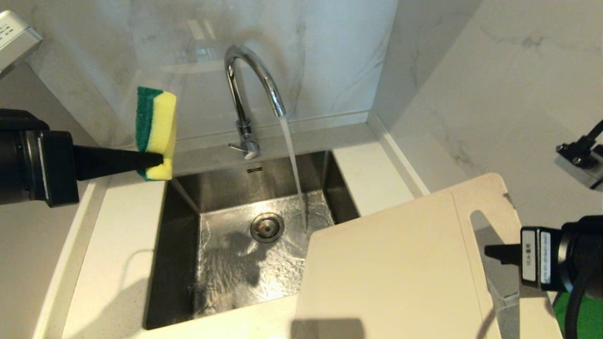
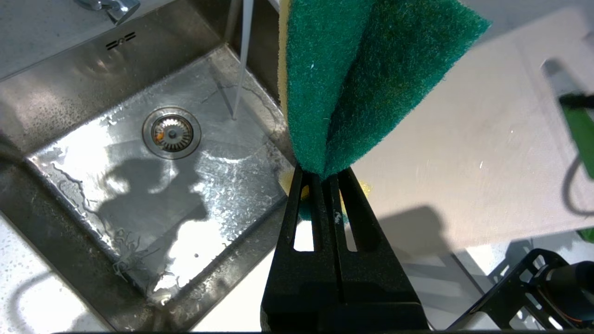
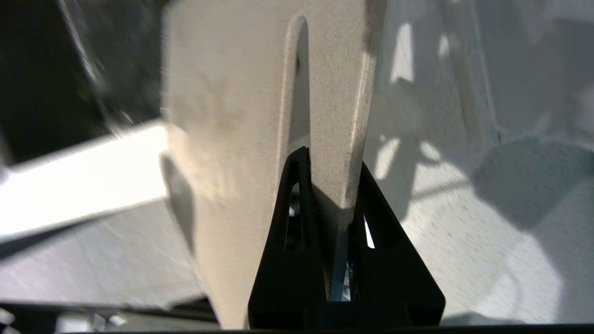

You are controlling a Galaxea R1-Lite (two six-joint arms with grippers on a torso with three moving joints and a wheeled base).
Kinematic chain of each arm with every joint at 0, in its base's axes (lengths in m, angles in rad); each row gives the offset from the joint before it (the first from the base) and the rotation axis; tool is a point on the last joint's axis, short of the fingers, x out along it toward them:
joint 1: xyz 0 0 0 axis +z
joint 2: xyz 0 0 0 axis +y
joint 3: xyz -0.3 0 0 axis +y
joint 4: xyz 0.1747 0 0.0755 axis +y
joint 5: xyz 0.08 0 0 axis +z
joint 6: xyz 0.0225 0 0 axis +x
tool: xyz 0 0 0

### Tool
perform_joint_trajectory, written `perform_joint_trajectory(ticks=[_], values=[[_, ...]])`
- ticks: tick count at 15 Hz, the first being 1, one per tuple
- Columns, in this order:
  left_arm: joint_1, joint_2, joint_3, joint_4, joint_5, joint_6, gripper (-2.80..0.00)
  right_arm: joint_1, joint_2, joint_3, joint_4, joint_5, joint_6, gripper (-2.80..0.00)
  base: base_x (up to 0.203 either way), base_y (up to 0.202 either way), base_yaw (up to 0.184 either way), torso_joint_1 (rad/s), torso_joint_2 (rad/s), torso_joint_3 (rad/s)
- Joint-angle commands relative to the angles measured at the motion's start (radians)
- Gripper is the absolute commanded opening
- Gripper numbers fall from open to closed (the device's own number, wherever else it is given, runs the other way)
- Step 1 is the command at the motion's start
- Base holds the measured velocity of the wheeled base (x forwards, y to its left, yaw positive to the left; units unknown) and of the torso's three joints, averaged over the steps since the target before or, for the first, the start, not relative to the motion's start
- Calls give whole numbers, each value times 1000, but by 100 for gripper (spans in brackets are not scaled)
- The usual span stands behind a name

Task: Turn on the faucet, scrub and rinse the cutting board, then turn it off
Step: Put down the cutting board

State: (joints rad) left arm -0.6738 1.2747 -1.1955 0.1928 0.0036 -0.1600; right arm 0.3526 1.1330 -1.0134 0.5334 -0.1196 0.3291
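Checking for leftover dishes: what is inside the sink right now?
Only running water from the faucet and the drain strainer show in the sink. The cutting board covers its near right corner.

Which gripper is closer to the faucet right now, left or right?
Left. The left gripper, shut on the sponge, is raised beside the faucet at the sink's back corner. The right gripper grips the cutting board by its handle end, at the sink's near right side.
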Motion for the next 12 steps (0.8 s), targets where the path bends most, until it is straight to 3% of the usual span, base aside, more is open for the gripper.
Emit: perform_joint_trajectory(ticks=[1, 6, 12], values=[[0, -1, 1, 2, 1, -1, -280, 0, -25, 97, -23, -3, -51, -280, 0, 0, 0, 0, 0, 0], [0, 2, 1, 1, -1, -1, -280, 0, -11, 296, -218, -2, -123, -280, 0, 0, 0, 0, 0, 0], [0, 2, 1, 1, -1, -1, -280, 0, 138, 533, -638, -2, -128, -280, 0, 0, 0, 0, 0, 0]])
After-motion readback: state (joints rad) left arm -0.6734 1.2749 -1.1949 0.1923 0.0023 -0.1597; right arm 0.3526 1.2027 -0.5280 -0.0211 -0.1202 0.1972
